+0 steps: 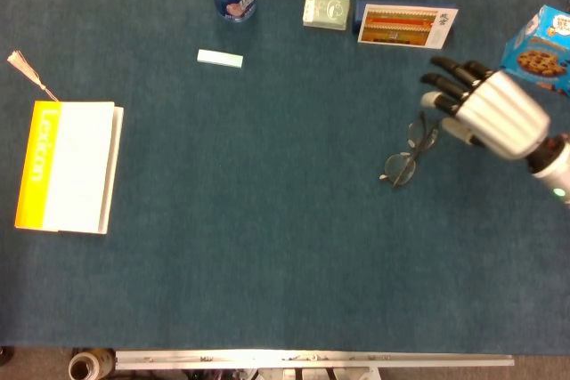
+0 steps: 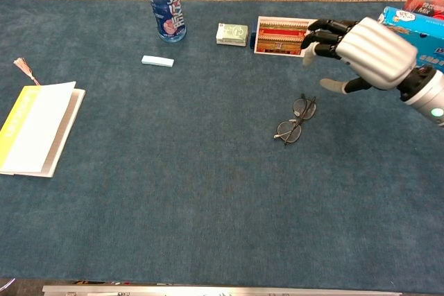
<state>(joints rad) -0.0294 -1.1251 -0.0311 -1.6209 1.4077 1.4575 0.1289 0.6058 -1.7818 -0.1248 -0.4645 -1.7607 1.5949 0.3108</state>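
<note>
— What does my right hand (image 1: 488,111) have?
— Nothing; I see its fingers (image 2: 325,28) loosely spread, hovering above the table, just right of one pair of glasses (image 1: 410,150) lying folded on the blue cloth (image 1: 267,246).
— Else?
— Far: one bottle (image 2: 164,3), one postcard (image 1: 406,25), one cookie box (image 1: 540,48). Left: one book (image 1: 69,166).
</note>
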